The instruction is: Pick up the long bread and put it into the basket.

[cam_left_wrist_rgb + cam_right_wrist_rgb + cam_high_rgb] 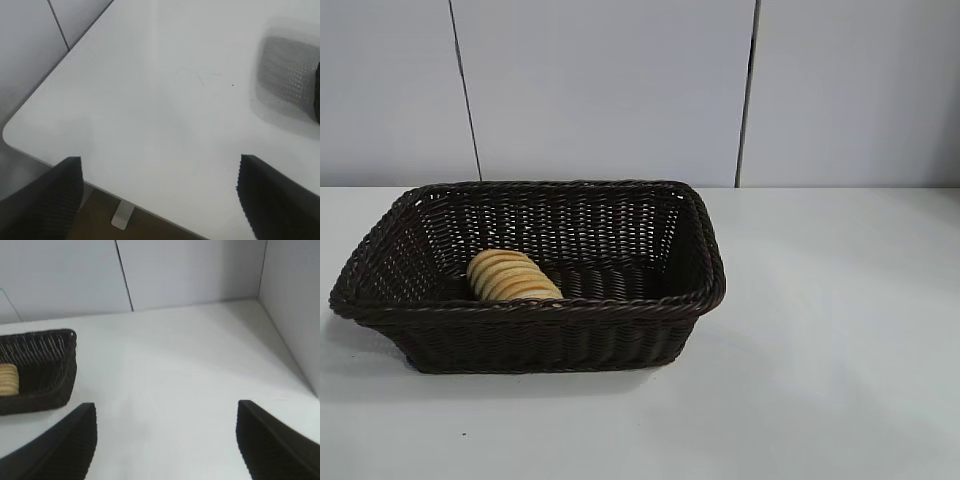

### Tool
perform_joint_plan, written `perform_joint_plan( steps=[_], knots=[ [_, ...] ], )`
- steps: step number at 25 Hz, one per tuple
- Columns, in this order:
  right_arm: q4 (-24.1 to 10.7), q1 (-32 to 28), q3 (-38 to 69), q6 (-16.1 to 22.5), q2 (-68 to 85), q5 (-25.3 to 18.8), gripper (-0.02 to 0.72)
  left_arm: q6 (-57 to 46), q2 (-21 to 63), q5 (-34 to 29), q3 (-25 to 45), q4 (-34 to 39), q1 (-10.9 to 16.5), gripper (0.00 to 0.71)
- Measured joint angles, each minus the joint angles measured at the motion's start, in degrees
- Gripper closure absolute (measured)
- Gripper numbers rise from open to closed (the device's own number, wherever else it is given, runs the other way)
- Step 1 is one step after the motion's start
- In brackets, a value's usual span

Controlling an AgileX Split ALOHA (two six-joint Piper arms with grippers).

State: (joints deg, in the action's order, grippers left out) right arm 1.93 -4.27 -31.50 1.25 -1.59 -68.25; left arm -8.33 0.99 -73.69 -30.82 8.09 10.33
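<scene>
The long bread (512, 276), golden-tan with crosswise ridges, lies inside the dark brown wicker basket (620, 308) near its front left. The right wrist view shows a corner of the basket (50, 385) with one end of the bread (8, 379) inside. My right gripper (162, 412) is open and empty over bare table, well to the side of the basket. My left gripper (160, 172) is open and empty over the table near its rounded corner. Neither arm shows in the exterior view.
The white table (840, 330) stretches to the right of and in front of the basket. White wall panels (600, 90) stand behind it. In the left wrist view the table edge (30, 150) and a bracket (122, 216) under it show.
</scene>
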Motion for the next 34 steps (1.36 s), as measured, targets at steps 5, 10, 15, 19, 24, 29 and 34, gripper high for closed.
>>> perform_joint_plan(
  steps=[5,10,15,19,24,29,34],
  knots=[
    [-0.7,1.4,2.3,0.0,0.0,0.1,0.168,0.0,0.0,0.0,0.0,0.0,0.0,0.105],
    [-1.4,2.5,2.3,0.0,0.0,0.1,0.168,0.0,0.0,0.0,0.0,0.0,0.0,0.105],
    [-1.5,4.0,2.3,0.1,0.0,0.1,0.168,-0.1,0.0,0.0,0.0,0.0,0.0,0.105],
    [-1.5,4.5,2.3,0.2,0.0,0.1,0.168,-0.1,0.0,0.0,0.0,0.1,0.0,0.105],
    [-1.4,4.5,2.3,0.2,0.0,0.1,0.168,-0.1,0.0,0.0,0.0,0.1,0.0,0.105],
    [-1.4,4.5,2.3,0.2,0.0,0.2,0.168,-0.1,0.0,0.0,0.0,0.1,0.0,0.105],
    [-1.5,4.5,2.3,0.2,0.0,0.3,0.168,-0.1,0.0,0.0,0.0,0.1,0.0,0.105]
  ],
)
